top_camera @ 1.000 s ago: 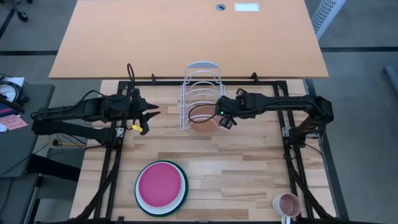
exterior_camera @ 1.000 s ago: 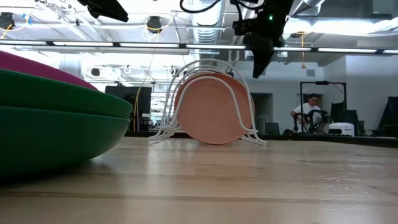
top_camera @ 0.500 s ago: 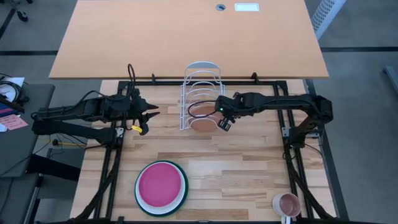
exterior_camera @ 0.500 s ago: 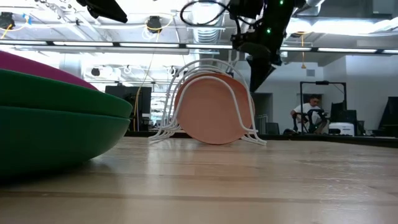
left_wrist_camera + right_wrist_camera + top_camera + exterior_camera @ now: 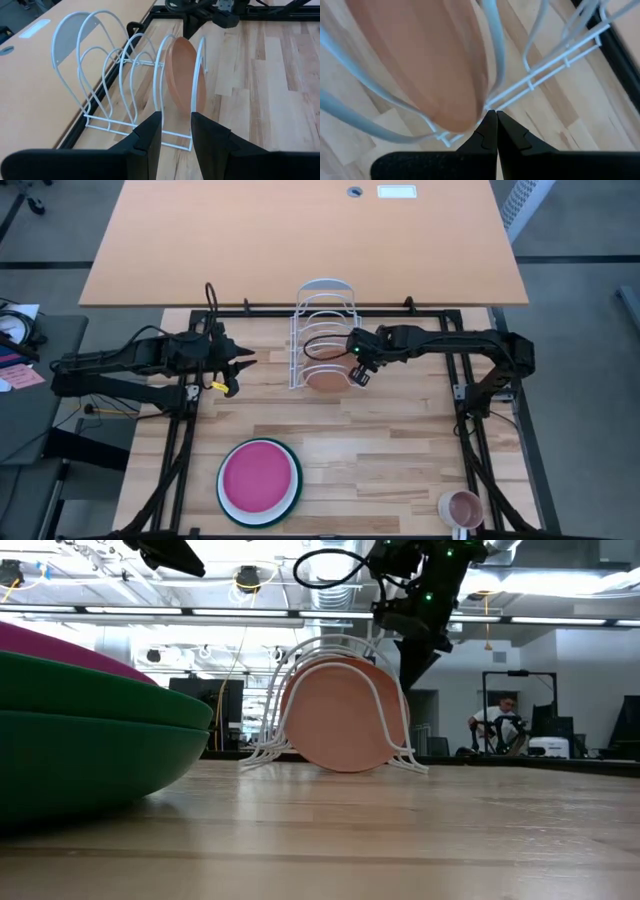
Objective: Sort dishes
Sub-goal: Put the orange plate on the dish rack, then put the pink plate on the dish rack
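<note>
The small round terracotta-brown plate [image 5: 322,378] stands in the white wire rack [image 5: 322,330] near the surface's far edge. The right gripper [image 5: 360,374], fingers pressed together and empty, should nudge it gently. The left gripper [image 5: 238,372] waits, fingers slightly apart.

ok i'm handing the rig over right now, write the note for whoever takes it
Right hand: shut, empty, raised beside the white wire dish rack, right by the small round terracotta-brown plate.
Left hand: part open, empty, waiting to the left of the rack.
Done: the terracotta plate stands on edge in the rack's front slot.
Left: the round magenta-pink plate lies on top of a stack at the front of the wooden table, with the large dark green plate underneath; a white rim shows between them. None of these is racked yet.
The small pink mug sits at the front right corner.
</note>
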Motion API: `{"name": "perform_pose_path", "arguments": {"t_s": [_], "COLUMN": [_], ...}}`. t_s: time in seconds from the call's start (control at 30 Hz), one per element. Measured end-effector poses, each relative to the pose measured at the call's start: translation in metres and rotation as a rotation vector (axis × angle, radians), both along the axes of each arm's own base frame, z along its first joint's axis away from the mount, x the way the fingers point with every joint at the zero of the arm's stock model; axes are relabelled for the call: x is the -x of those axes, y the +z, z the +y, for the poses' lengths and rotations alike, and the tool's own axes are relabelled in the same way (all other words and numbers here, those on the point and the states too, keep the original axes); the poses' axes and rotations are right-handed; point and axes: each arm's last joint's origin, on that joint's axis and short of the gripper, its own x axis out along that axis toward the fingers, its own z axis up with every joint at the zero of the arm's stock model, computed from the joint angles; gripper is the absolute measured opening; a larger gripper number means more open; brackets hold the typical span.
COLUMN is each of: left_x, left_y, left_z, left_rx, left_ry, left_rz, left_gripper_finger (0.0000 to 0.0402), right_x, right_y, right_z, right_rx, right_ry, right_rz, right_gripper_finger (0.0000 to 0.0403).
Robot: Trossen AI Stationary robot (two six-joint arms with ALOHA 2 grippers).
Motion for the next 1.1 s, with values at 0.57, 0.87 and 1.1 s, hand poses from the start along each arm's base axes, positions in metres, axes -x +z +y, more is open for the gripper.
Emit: {"name": "perform_pose_path", "arguments": {"t_s": [0.57,0.87,1.1], "left_x": [0.000,0.000,0.000], "left_y": [0.000,0.000,0.000], "left_z": [0.000,0.000,0.000], "left_rx": [-0.011,-0.012,-0.011], "left_ry": [-0.006,-0.006,-0.006], "left_rz": [0.006,0.006,0.006], "left_gripper_finger": [0.0101,0.0101,0.0101], "right_x": [-0.004,-0.002,-0.001], "right_y": [0.002,0.002,0.012], "right_z": [0.000,0.001,0.002], "right_rx": [-0.006,-0.014,-0.016], "right_ry": [0.040,0.038,0.015], "right_rz": [-0.046,-0.018,0.000], "right_gripper_finger": [0.0004,0.0004,0.0004]}}
